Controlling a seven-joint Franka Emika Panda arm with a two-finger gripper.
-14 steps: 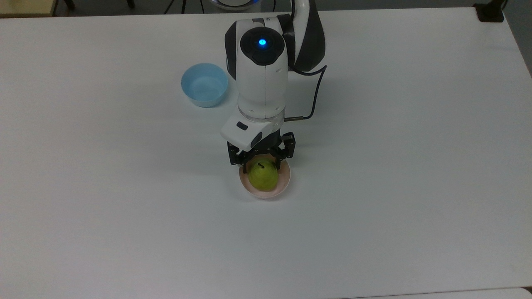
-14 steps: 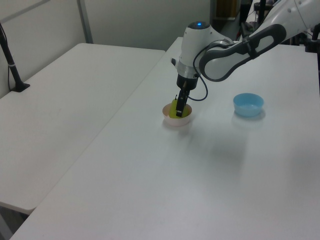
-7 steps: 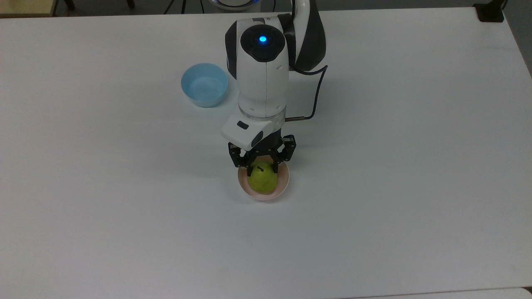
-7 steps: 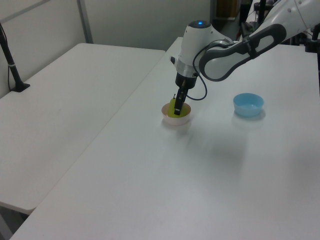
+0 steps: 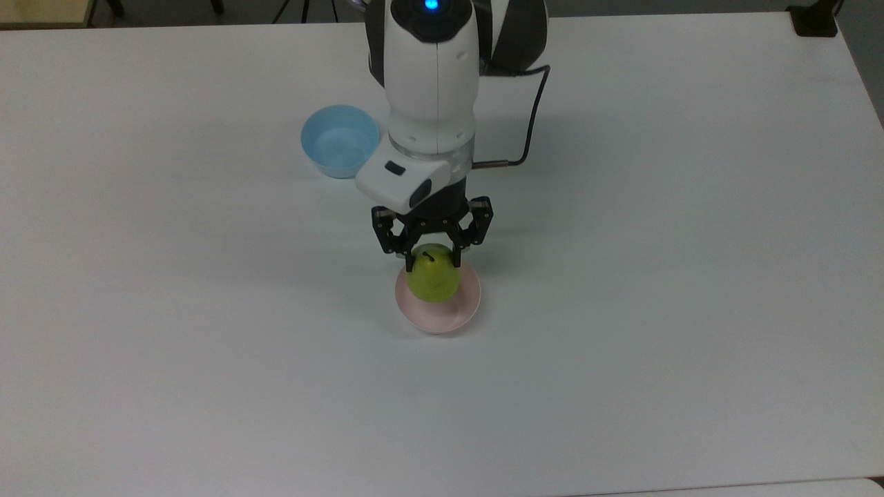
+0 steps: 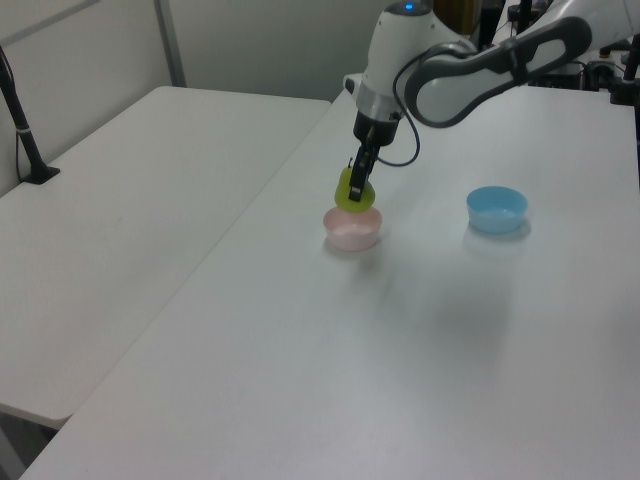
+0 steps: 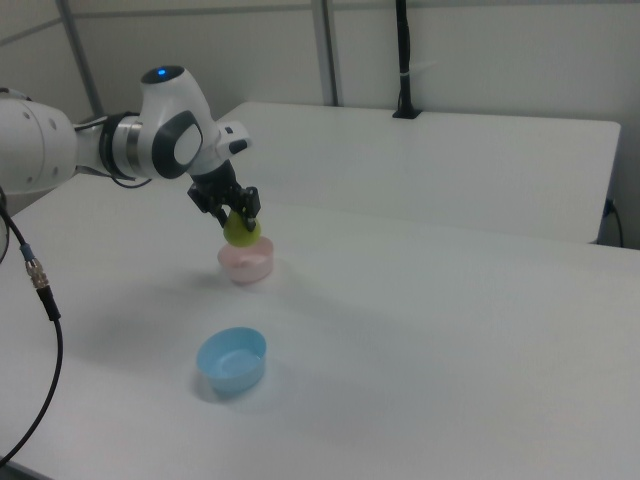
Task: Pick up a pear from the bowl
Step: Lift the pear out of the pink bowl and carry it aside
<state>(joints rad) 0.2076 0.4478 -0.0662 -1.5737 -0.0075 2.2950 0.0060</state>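
A white robot arm reached down over a white surface [image 5: 690, 276]. Its black gripper [image 5: 434, 257] had its fingers [image 5: 410, 260] closed on either side of a yellow-green pear [image 5: 433, 281]. In the left view the pear [image 6: 354, 194] hung just above a pale pink bowl [image 6: 352, 231], clear of the rim. The right view showed the same: the pear [image 7: 241, 229] held over the bowl [image 7: 247, 263], not resting in it. In the top view, the bowl [image 5: 442, 314] showed a bare pink inside below the fruit. A light blue bowl [image 5: 339, 141] sat well apart, toward the top view's upper left.

Judged from this, the lift was under way but only just begun. The main risk was slipping: the pear was round and smooth, though the fingers reached down to its wide lower part, so only a little of the fruit hung below the fingertips. A quick or jerky move could let it slide out and drop back into the bowl, or strike the rim and roll across the surface.
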